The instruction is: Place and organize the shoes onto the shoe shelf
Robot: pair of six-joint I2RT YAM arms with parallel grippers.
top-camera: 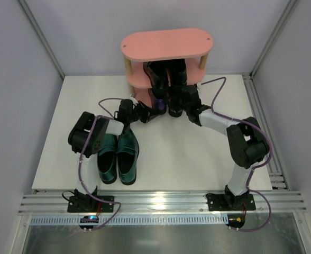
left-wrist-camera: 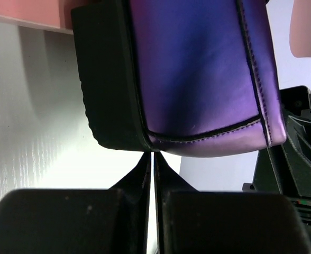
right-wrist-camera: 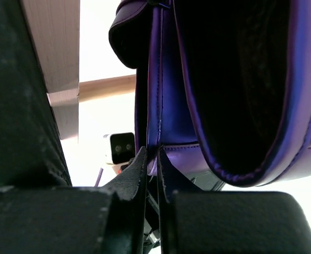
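Observation:
The pink shoe shelf stands at the back centre, with the black shoes on its middle tier. A purple shoe lies at the foot of the shelf, between both grippers. My left gripper is shut, and its tips touch the back of the purple shoe beside its black heel. My right gripper is shut on the thin side wall of a purple shoe, pinched between its tips. The teal-green pair lies side by side by the left arm.
A light wooden post of the shelf shows behind the held shoe. The lowest pink board is just left of the purple shoe. Grey walls close in the white table on three sides.

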